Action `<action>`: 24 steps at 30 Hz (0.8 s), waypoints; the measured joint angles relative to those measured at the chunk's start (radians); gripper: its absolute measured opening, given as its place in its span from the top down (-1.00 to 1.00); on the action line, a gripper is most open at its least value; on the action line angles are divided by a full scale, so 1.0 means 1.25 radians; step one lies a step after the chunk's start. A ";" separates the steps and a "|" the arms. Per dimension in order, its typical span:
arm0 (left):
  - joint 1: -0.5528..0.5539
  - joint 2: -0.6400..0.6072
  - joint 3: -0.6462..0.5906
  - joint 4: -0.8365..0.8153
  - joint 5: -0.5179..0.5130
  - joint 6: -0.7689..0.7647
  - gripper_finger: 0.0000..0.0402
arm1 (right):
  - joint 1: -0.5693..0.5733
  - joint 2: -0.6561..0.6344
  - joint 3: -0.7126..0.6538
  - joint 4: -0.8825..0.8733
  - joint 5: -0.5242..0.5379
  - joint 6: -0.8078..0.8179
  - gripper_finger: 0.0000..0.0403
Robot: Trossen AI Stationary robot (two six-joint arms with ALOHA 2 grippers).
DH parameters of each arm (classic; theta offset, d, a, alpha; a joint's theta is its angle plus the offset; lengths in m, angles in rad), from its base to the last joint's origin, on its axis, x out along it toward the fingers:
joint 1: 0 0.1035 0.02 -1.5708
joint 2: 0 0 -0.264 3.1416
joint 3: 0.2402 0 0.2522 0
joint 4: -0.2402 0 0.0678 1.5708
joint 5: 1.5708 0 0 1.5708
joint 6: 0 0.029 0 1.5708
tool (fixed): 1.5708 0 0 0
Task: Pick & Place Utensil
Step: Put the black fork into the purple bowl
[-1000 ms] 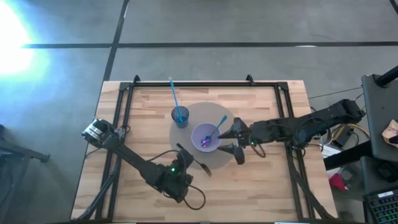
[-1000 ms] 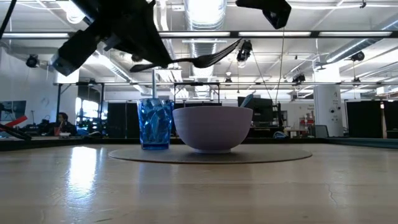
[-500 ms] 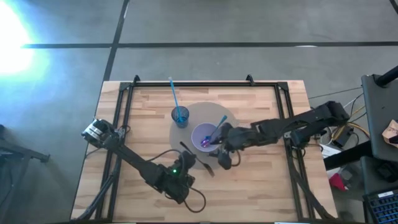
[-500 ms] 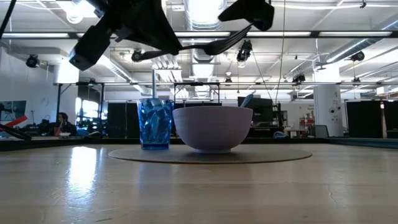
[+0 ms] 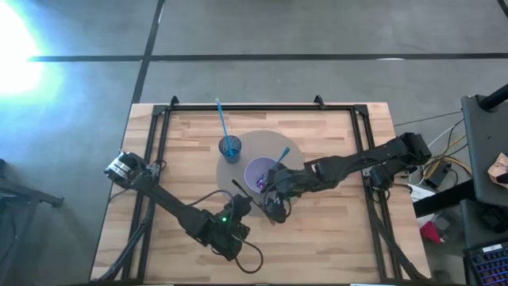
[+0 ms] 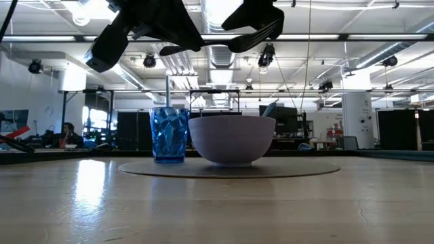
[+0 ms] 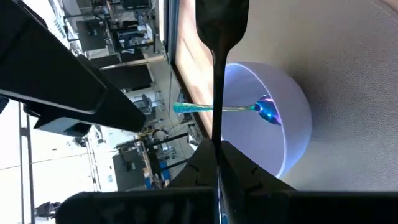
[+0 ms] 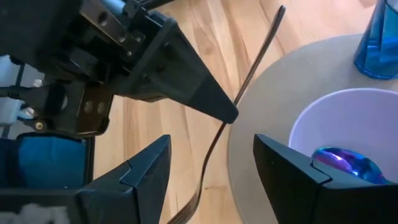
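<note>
A black fork (image 5: pixel 238 188) hangs in the air over the near rim of the round grey mat (image 5: pixel 300 152), slanted, with its head (image 6: pixel 261 37) the higher end. My left gripper (image 5: pixel 244 205) is shut on its handle. My right gripper (image 8: pixel 214 186) is open and reaches over the lilac bowl (image 5: pixel 260 175). Its two fingers stand on either side of the fork's head end without touching it. The bowl holds a blue spoon (image 7: pixel 264 111) and stands on the mat beside a blue cup (image 5: pixel 230 148). My left gripper pinches the fork's thin handle (image 8: pixel 235 118) between its two fingertips, partway along and short of the free end (image 8: pixel 281 11). The fingers come from the table's near left side, nearly level, and lie across the handle. The fork is lifted clear of mat and table.
A light blue straw (image 5: pixel 221 119) sticks up out of the cup toward the far edge. Black rails (image 5: pixel 159 135) run along the table's left, far and right sides. Bare wood (image 5: pixel 333 238) lies near the front right.
My right gripper has moved toward the table's left and near edge, across the bowl, and tipped downward until its fingers flank the fork's head. My left gripper has risen a little and turned slightly, so the fork sits higher and more slanted than before.
</note>
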 joint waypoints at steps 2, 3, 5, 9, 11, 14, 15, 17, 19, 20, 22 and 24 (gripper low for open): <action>0.000 0.000 0.000 0.012 -0.001 0.012 0.99 | 0.000 0.000 0.001 -0.007 -0.001 0.000 -0.09; 0.000 0.000 0.000 0.020 -0.004 0.019 0.99 | 0.000 0.000 -0.002 -0.006 -0.001 0.001 -0.09; 0.000 0.000 -0.001 0.036 -0.014 0.037 0.99 | 0.000 0.000 -0.010 -0.007 -0.001 0.009 -0.09; 0.000 0.000 -0.001 0.056 -0.020 0.059 0.99 | 0.000 0.000 -0.017 -0.007 -0.001 0.027 -0.09; 0.000 0.000 -0.001 0.063 -0.020 0.068 0.99 | 0.000 0.000 -0.020 -0.004 -0.001 0.027 -0.09; 0.000 0.000 -0.001 0.083 -0.022 0.076 0.99 | 0.000 0.001 -0.024 0.002 -0.001 0.029 -0.09; 0.000 0.000 -0.001 0.090 -0.024 0.081 0.99 | 0.000 0.001 -0.026 0.010 -0.001 0.029 -0.09; 0.000 0.000 -0.001 0.103 -0.031 0.089 0.99 | 0.000 0.001 -0.028 0.018 -0.001 0.029 -0.09; 0.000 0.000 -0.001 0.115 -0.035 0.100 0.99 | 0.000 0.001 -0.030 0.017 -0.001 0.033 -0.09; 0.000 0.000 -0.001 0.120 -0.035 0.107 0.99 | 0.000 0.001 -0.032 0.017 -0.001 0.036 -0.09; 0.000 0.000 -0.001 0.134 -0.035 0.117 0.99 | 0.000 0.001 -0.033 0.018 -0.001 0.041 -0.09; 0.001 0.000 -0.001 0.141 -0.036 0.124 0.99 | 0.000 0.001 -0.035 0.019 -0.001 0.045 -0.09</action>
